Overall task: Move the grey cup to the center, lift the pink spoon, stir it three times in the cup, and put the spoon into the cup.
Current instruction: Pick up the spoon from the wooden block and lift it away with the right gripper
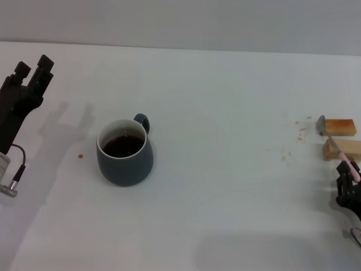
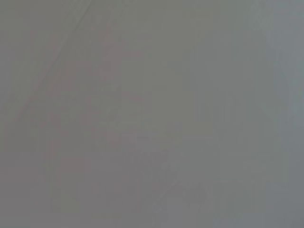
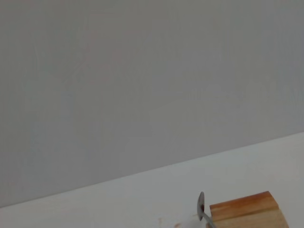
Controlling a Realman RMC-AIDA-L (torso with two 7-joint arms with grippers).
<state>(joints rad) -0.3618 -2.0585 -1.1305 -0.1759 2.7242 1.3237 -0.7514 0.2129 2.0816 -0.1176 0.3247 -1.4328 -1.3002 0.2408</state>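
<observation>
The left gripper is raised above the desk's left edge, its two fingers pointing up and away, spread with a gap between them; a cable hangs from the wrist. The right gripper sits low at the desk's right edge, fingers closed around the spoon.

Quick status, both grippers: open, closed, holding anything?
Left gripper: open, empty, raised at the table's left edge.
Right gripper: at the pink spoon's handle end; grip cannot be told.
</observation>
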